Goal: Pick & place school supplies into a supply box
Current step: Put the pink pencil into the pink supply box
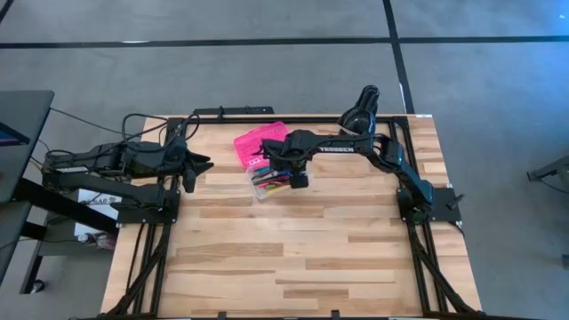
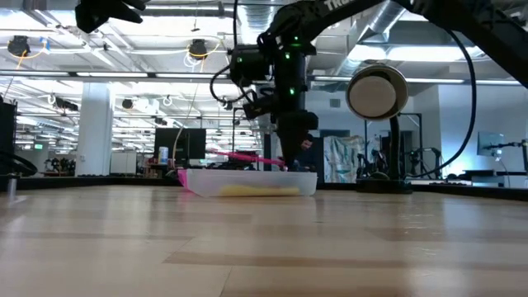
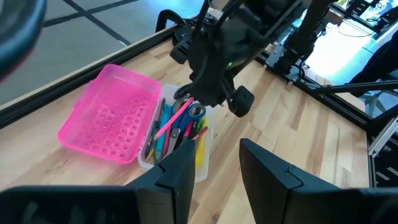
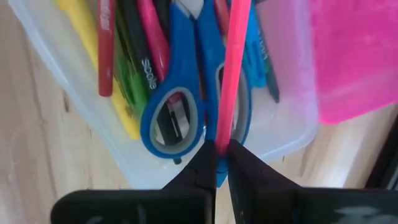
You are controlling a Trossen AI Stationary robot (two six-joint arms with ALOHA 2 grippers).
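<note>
Here the supply box (image 1: 264, 160) lies open at the far middle of the wooden table (image 1: 293, 258), its bright pink lid (image 3: 109, 121) with a bumpy moulded grid folded flat beside a clear, thin-walled plastic base (image 4: 283, 134). The base is crowded with slim pens and pencils in yellow, green, red, pink and dark tones, and a pair of blue-handled scissors (image 4: 186, 93) with smooth oval loops lies on top of them. White lettering shows on a dark green pen (image 4: 140, 59), though the word is not clearly readable.

The right gripper (image 4: 216, 155) hangs just over the base, its two dark fingers pressed almost together and pinching one end of a thin pink pencil (image 4: 233, 68), which slants across the scissors and over the box. White letters on the right arm's link read partly as "TROSSEN" in the high view.

The left gripper (image 3: 214, 171) waits near the table's left edge, well apart from the box, its flat dark fingers spread and holding nothing.
</note>
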